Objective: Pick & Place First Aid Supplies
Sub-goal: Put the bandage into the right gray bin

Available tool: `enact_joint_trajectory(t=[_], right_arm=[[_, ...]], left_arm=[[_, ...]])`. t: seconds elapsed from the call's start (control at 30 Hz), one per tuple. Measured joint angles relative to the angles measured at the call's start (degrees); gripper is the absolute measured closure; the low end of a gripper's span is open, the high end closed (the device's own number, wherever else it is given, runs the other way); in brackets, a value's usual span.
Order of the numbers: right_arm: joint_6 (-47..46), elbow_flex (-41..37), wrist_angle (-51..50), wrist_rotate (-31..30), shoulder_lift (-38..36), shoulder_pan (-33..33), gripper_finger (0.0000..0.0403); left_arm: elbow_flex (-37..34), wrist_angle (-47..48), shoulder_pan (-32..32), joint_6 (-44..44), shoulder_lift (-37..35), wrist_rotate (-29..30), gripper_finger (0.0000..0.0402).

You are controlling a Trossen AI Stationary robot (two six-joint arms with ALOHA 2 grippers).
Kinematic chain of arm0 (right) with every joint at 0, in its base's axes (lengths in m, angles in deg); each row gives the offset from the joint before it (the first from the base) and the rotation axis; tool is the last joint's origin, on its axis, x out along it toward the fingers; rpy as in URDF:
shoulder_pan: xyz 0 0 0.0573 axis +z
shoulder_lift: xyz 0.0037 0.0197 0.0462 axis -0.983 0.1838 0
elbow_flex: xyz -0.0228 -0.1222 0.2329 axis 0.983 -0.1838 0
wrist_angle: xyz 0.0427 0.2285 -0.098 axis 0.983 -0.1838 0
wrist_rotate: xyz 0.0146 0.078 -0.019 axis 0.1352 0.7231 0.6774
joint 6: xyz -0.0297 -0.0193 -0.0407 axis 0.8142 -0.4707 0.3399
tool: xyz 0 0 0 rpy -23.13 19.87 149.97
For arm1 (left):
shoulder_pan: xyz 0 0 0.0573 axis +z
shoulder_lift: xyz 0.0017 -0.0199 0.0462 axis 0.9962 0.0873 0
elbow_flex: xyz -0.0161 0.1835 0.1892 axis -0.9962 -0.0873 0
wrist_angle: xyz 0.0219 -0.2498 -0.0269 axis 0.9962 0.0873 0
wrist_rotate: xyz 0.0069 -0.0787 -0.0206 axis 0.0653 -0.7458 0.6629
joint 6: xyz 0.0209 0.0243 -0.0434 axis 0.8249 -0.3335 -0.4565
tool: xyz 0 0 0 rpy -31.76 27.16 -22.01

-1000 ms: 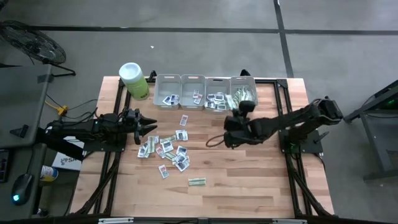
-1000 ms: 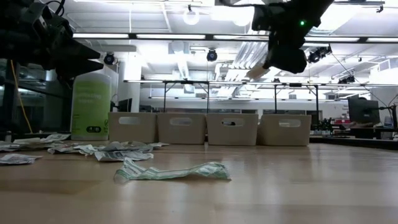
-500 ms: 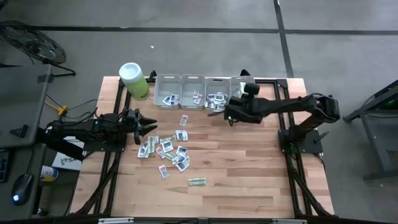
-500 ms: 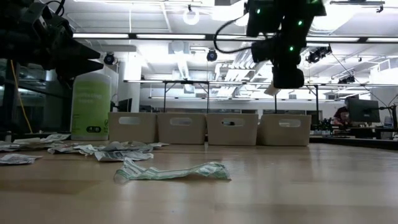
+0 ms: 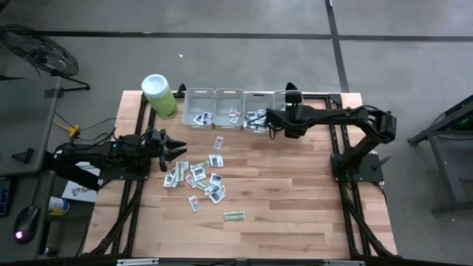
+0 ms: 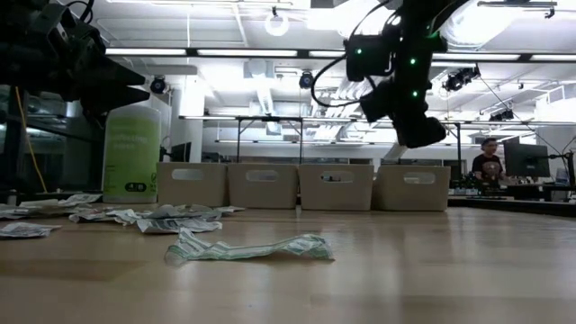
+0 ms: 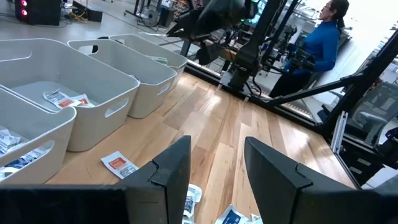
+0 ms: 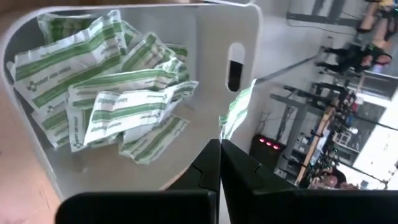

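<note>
- High view: four grey bins (image 5: 201,98) are lined up along the far edge of the table (image 5: 295,199), with a green canister (image 5: 158,94) beside the leftmost. The right gripper (image 5: 270,118) is stretched over the right end of the row, above the bin edges. The left gripper (image 5: 177,151) is held at the table's left side, just beside the loose packets (image 5: 199,179) spread mid-table. One green strip (image 5: 234,216) lies apart, nearer the front edge.
- Low view: the green strip (image 6: 247,249) lies crumpled in front; the packets (image 6: 135,216) are heaped on the left. The right gripper (image 6: 416,133) hangs above the bins (image 6: 261,184). A person (image 6: 488,166) is seen in the room behind.
- Left wrist view: the fingers (image 7: 169,175) are spread apart with nothing between them, above the table. Packets (image 7: 65,99) lie inside the bins (image 7: 118,74); one red-printed packet (image 7: 118,163) lies on the wood just outside. The other arm and a person in blue (image 7: 320,40) are seen beyond.
- Right wrist view: the fingers (image 8: 202,171) are pressed together on a green-and-white strip (image 8: 235,115), held above the bin's rim (image 8: 211,37). Many strips (image 8: 112,93) are piled within that bin.
</note>
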Motion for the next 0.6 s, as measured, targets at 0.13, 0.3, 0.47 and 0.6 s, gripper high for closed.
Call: enact_joint_trajectory(t=[0.13, 0.3, 0.47, 0.6], right_arm=[[3.8, 0.0, 1.6, 2.3, 1.3, -1.6, 0.0403], [4.7, 0.0, 2.0, 3.5, 1.5, -2.5, 0.0401], [4.9, 0.0, 2.0, 5.2, 1.5, -2.5, 0.0371], [4.3, 0.0, 2.0, 6.3, 1.5, -2.5, 0.0324]], left_arm=[[0.0, 0.0, 0.0, 0.0, 0.0, 0.0, 0.0252], [0.0, 0.0, 0.0, 0.0, 0.0, 0.0, 0.0252], [0.0, 0.0, 0.0, 0.0, 0.0, 0.0, 0.0252], [0.0, 0.0, 0.0, 0.0, 0.0, 0.0, 0.0252]])
